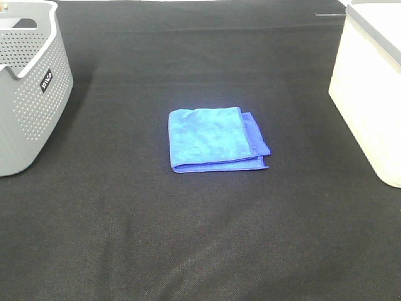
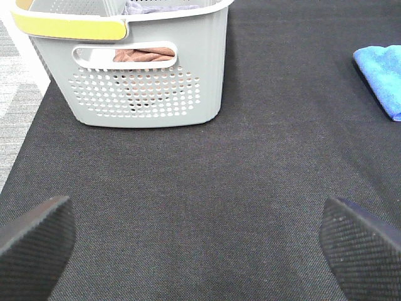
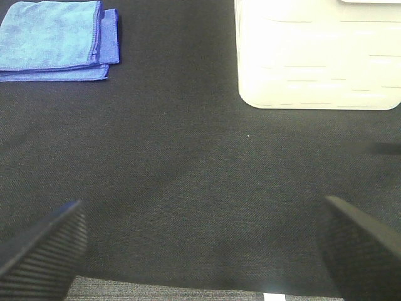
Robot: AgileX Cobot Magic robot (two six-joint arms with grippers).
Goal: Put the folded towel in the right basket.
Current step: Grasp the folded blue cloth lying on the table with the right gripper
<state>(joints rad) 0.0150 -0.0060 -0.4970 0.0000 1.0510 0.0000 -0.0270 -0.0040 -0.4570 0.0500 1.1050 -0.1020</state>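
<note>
Right wrist view: the right pincer (image 3: pixel 203 251) stands wide open well above the black cloth (image 3: pixel 188 163), holding nothing. Ahead of it, toward the left arm's side, the folded blue towel (image 3: pixel 56 41) lies flat on the cloth. Ahead on the outer side stands the white right basket (image 3: pixel 319 56), well apart from the towel. The left pincer (image 2: pixel 200 244) gapes empty too, with the grey basket (image 2: pixel 147 69) ahead of it

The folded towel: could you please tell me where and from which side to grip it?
Probably grip the folded towel at its right edge, from above with the right gripper: it lies flat, its layers end there, facing the right basket.
</note>
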